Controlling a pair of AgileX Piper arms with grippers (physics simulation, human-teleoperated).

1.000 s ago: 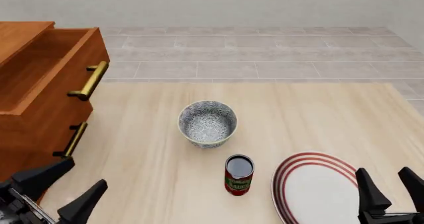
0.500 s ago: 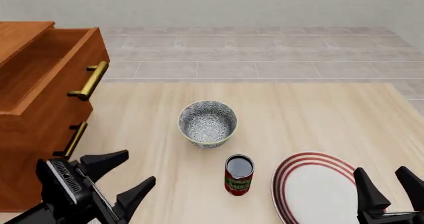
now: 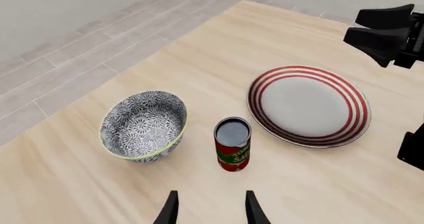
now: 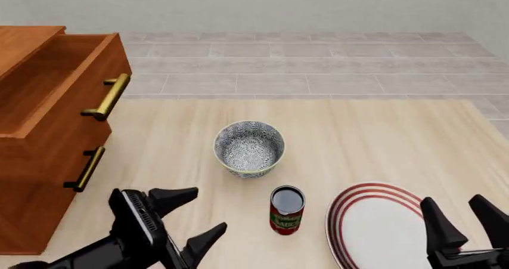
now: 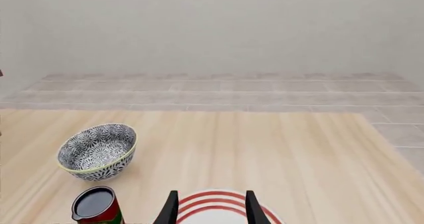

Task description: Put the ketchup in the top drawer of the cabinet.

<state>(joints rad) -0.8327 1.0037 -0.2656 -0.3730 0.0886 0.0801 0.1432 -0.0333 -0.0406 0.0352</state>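
Note:
The ketchup (image 4: 286, 210) is a small red can with a dark top, standing upright on the table between the bowl and the plate. It also shows in the left wrist view (image 3: 233, 151) and the right wrist view (image 5: 97, 206). My left gripper (image 4: 200, 212) is open and empty, low over the table to the left of the can and apart from it. Its fingers (image 3: 171, 210) point at the can. My right gripper (image 4: 455, 204) is open and empty over the plate's right side. The cabinet (image 4: 36, 185) stands at the left with its top drawer (image 4: 64, 84) pulled open, inside empty.
A grey patterned bowl (image 4: 249, 148) stands just behind the can. A white plate with red rings (image 4: 378, 221) lies right of the can. The lower drawer's brass handle (image 4: 86, 167) sticks out near my left arm. The top drawer's handle (image 4: 107, 96) overhangs the table.
My left arm has swung from the front left corner rightwards and forwards, towards the can. The right gripper has barely shifted. The can, bowl, plate and drawer have not moved.

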